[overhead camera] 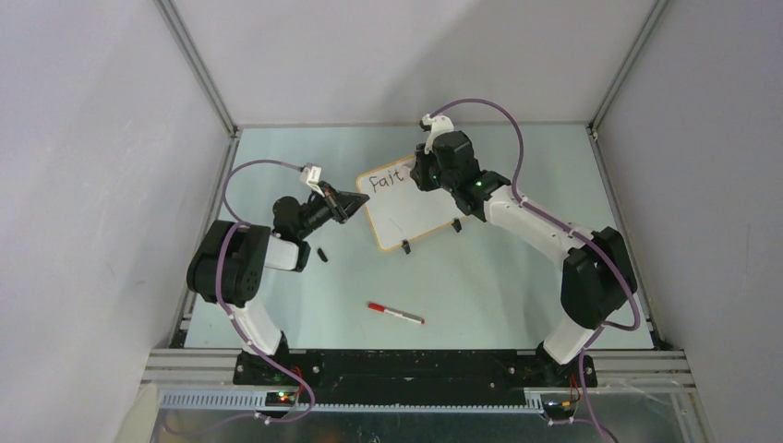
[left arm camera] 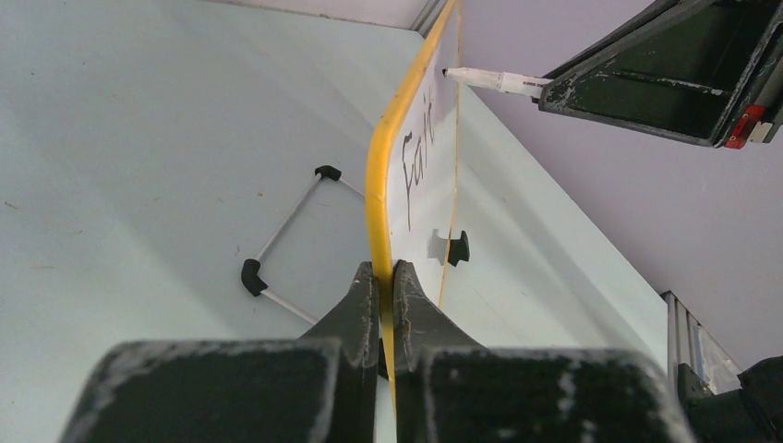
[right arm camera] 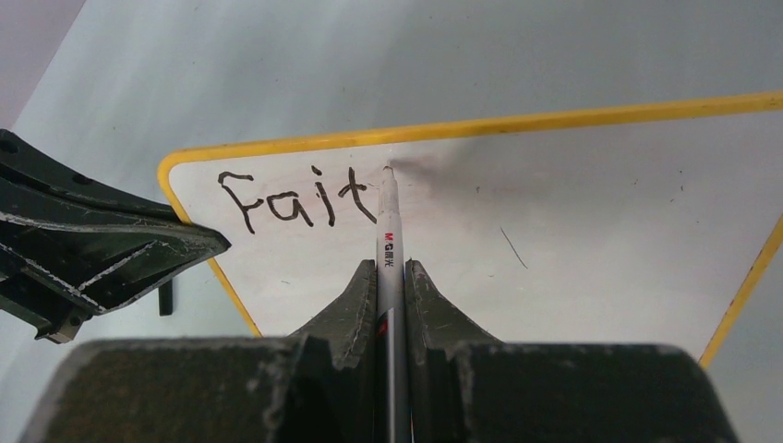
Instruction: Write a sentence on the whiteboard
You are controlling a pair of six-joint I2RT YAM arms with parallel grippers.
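I'm reading the sentence (right arm camera: 295,198) as "Fait", black handwriting sitting at the far left corner of the whiteboard (right arm camera: 572,212). I'm also making out a red "M&G" logo on the marker (right arm camera: 389,249) barrel; smaller print beside it is blurring out.

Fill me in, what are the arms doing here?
The left hand clamps the edge of the yellow-framed whiteboard, steadying it. The right hand grips a marker, its tip at the board just past the lettering, which reads "fait" so far. A red-capped marker lies on the table nearer the bases.
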